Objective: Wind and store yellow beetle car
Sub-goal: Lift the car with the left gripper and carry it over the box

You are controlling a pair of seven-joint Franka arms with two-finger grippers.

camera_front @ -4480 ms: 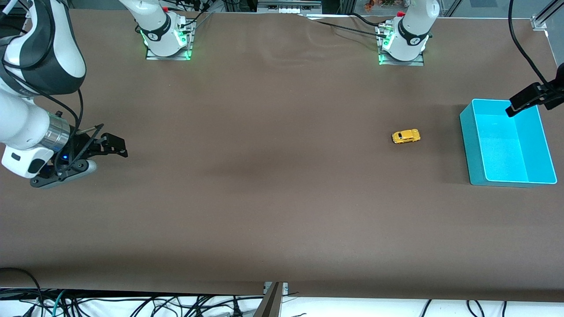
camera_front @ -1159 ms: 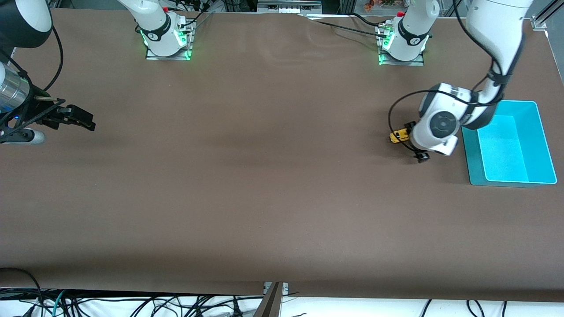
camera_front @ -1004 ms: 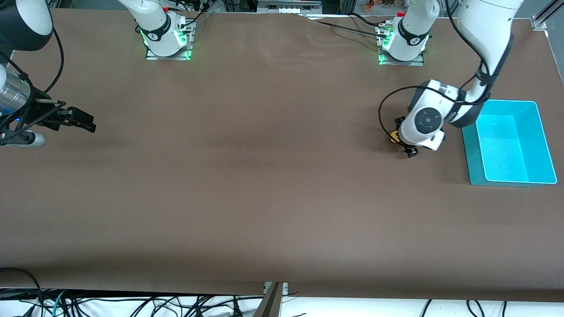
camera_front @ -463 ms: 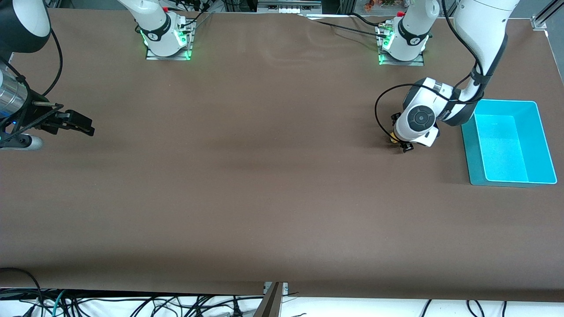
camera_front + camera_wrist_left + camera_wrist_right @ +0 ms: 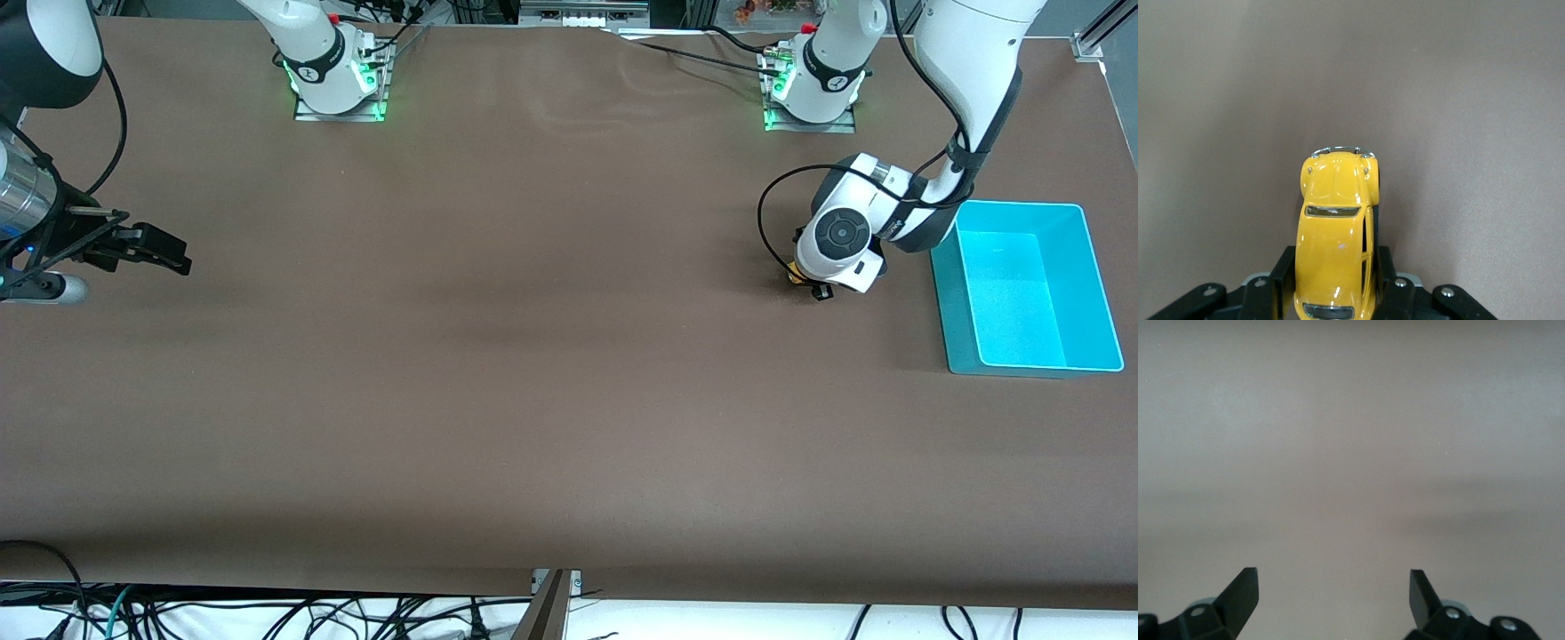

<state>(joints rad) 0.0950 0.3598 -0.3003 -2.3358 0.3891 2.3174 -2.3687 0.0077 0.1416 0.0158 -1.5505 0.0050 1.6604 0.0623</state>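
yellow beetle car [image 5: 1336, 247]: glossy, rounded, apparently on table | left gripper [image 5: 1333, 283]: clamped on it | right gripper [image 5: 1333, 592]: spread, empty, waiting

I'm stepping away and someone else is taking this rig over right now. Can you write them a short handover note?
Left gripper: shut on the tiny bright yellow beetle-shaped toy car, fingers on both its sides, down at the brown table, beside the open teal plastic bin.
Right gripper: open, holding nothing, waiting over the right arm's end of the table.
Done: car gripped.
Left: wind the car, then put it in the bin, which shows nothing inside.
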